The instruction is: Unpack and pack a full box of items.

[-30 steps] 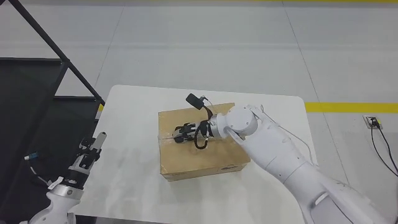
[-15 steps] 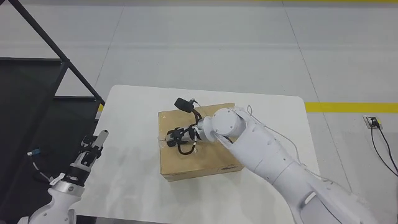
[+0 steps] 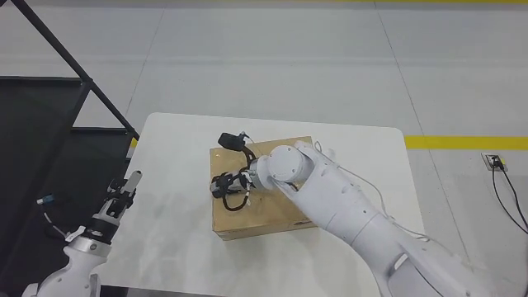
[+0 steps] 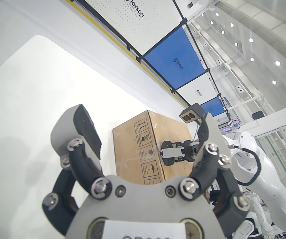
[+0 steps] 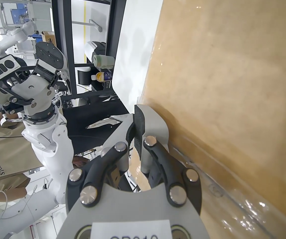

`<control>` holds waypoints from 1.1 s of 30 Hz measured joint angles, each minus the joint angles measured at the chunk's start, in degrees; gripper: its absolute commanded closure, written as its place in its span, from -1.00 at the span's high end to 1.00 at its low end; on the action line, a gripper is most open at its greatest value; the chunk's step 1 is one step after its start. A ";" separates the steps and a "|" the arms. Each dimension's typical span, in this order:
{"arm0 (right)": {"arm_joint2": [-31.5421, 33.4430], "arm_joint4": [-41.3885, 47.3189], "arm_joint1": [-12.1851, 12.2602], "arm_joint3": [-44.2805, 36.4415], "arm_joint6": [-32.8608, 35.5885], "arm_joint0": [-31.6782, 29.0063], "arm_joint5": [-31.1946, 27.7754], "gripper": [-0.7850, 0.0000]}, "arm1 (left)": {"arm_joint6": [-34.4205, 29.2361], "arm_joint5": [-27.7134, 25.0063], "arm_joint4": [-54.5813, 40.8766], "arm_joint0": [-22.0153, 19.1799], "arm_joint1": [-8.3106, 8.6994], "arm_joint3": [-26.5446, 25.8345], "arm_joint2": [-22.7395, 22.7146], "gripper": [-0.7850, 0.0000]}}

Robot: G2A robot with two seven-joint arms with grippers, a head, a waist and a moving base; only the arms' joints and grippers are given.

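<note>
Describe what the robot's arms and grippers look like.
The right arm and left arm are glossy white with rounded joints. The left gripper and right gripper have grey plates, silver screws, black linkages and black textured pads. A black cable loops at the right wrist.

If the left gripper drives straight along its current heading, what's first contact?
Probably nothing on the table; the heading passes left of the cardboard box, though the left gripper frames it between open fingers. Bare table before it; depth unclear.
</note>
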 measured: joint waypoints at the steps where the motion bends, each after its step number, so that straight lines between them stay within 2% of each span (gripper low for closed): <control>1: 0.09 -0.24 -0.16 0.24 0.09 0.10 -0.09 -1.00 | 0.00 0.07 -0.01 -0.10 0.07 0.12 0.10 1.00; 6: 1.12 -1.39 -0.19 0.97 0.12 0.47 -0.37 -1.00 | -0.17 0.18 0.00 -0.49 0.34 0.31 0.66 1.00; 12: 3.42 -3.48 1.13 0.34 0.99 0.01 -0.01 -1.00 | -0.27 0.30 0.04 -0.87 0.68 0.20 1.15 1.00; 21: 9.20 -8.27 5.57 -6.46 3.17 -3.78 2.71 -1.00 | -0.59 0.50 0.41 -1.49 1.17 0.22 2.28 1.00; 33: 19.30 -17.14 12.04 -19.34 4.01 -12.46 11.42 -1.00 | -0.28 1.01 1.04 -1.81 1.72 -0.21 3.79 1.00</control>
